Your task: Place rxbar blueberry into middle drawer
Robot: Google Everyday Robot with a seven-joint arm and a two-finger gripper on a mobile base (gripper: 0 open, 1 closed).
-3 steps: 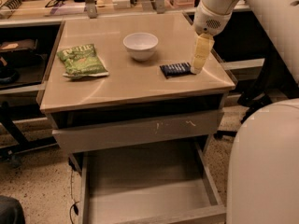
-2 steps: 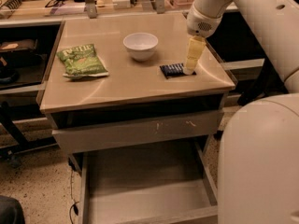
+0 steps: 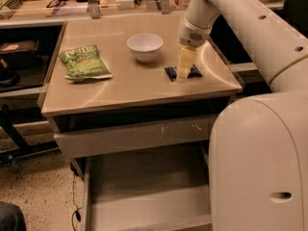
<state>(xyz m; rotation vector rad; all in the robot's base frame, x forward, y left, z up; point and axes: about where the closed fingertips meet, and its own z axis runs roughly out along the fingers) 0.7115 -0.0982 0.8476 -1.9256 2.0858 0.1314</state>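
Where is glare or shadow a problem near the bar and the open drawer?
Camera view: a pale sheen lies on the table top beside the gripper, which is over the rxbar blueberry; the dark wrapper catches no glare. Camera view: the middle drawer floor is evenly lit, dimmer at the back under the scratched drawer.

Single view only. Looked down steeply from the near side toward the far side, close over tabletop (image 3: 125, 88) and open middle drawer (image 3: 144, 177). Near right blocked by robot body (image 3: 260, 167). Gripper (image 3: 183, 76) seen at right of tabletop, over rxbar blueberry (image 3: 195, 71).
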